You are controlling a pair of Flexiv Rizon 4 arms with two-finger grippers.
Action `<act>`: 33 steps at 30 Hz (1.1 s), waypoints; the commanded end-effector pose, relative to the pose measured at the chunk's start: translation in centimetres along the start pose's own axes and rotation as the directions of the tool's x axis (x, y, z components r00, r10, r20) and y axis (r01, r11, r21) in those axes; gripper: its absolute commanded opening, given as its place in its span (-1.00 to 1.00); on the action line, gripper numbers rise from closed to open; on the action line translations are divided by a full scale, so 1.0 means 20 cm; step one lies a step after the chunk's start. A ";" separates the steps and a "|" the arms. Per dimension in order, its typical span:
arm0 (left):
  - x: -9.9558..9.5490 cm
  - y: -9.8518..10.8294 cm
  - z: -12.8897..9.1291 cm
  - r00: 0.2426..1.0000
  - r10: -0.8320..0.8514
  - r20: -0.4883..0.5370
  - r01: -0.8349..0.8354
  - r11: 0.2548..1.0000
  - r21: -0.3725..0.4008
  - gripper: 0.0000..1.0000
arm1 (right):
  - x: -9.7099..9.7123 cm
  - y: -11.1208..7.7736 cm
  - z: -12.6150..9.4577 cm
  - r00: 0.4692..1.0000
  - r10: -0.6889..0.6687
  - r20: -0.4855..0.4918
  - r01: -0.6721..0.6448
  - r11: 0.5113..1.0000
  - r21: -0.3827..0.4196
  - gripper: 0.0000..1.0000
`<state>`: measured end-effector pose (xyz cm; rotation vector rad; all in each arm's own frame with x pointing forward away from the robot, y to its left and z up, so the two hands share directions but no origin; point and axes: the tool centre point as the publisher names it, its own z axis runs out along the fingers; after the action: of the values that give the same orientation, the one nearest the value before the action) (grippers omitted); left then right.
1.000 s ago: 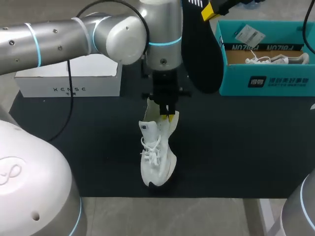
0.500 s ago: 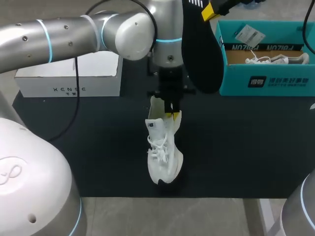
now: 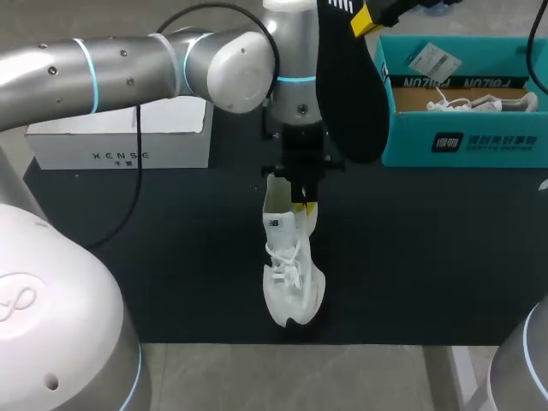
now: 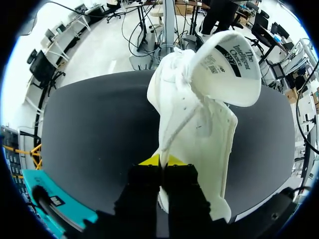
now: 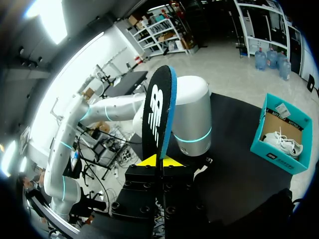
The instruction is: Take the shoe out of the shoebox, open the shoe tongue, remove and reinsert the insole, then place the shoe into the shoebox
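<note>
Far left on the black mat (image 3: 428,240): white box (image 3: 120,141), top edge hidden behind the left arm (image 3: 128,68). Mid-table: left gripper (image 3: 301,204) pinched tight on the side rim of the white shoe (image 3: 291,274), toe end down on the mat, tongue flipped up. Hard to tell whether the sole lies flat. Just right, held aloft: dark insole (image 3: 347,86), clamped upright in the right gripper (image 3: 364,17), itself mostly cut off in the head view. Far right: teal shoebox (image 3: 462,141), second shoe (image 3: 471,104) inside.

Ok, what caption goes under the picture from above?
Left gripper grips the white shoe; right gripper holds the black insole up beside the teal shoebox.
</note>
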<state>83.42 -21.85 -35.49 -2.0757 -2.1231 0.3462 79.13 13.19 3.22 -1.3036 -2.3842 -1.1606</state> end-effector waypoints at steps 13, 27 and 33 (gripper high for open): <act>0.00 0.01 -0.09 0.963 -0.038 0.265 0.041 0.999 -0.006 1.00 | 0.00 0.01 0.01 1.000 0.002 0.002 -0.002 1.000 0.003 -1.00; 0.24 0.03 -0.35 0.419 -0.284 0.862 0.332 0.932 0.146 1.00 | 0.00 0.01 0.01 1.000 0.002 0.002 -0.002 1.000 0.003 -1.00; 0.34 -0.01 -0.39 0.194 -0.326 0.925 0.365 0.900 0.240 1.00 | 0.00 0.01 0.01 1.000 0.002 0.002 -0.002 1.000 0.003 -1.00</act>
<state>86.64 -16.85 -28.32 -1.7903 -2.6302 0.9708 79.13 13.19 3.25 -1.3038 -2.3846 -1.1598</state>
